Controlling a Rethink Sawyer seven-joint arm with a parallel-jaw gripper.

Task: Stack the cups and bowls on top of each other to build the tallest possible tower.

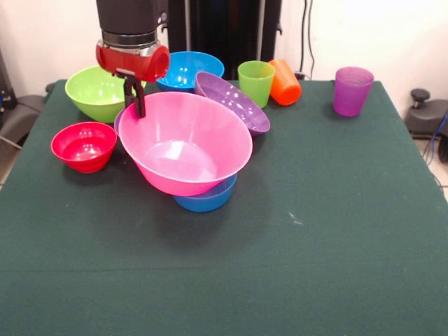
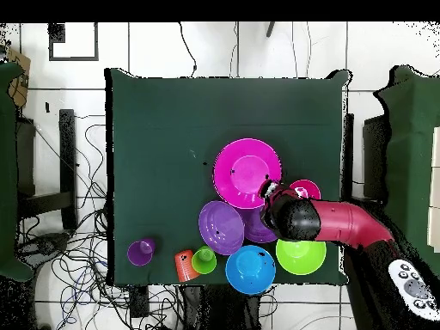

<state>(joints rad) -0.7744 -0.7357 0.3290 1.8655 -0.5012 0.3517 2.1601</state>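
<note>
My gripper (image 1: 135, 105) is shut on the far-left rim of the big pink bowl (image 1: 185, 143), one finger inside and one outside. The pink bowl tilts and hangs over a blue bowl (image 1: 208, 199). A purple bowl (image 1: 234, 101) leans tilted behind it; a sliver of a second purple bowl (image 1: 119, 119) shows by the gripper. A lime green bowl (image 1: 96, 91), another blue bowl (image 1: 190, 68) and a small red bowl (image 1: 84, 145) sit upright. The green cup (image 1: 255, 82) stands, the orange cup (image 1: 285, 82) lies on its side, and the purple cup (image 1: 351, 91) stands apart.
Overhead, the arm (image 2: 344, 223) reaches in over the red bowl (image 2: 306, 186) towards the pink bowl (image 2: 247, 173). The dark green table (image 1: 315, 245) runs on in front of the bowls. Cables lie on the floor around it.
</note>
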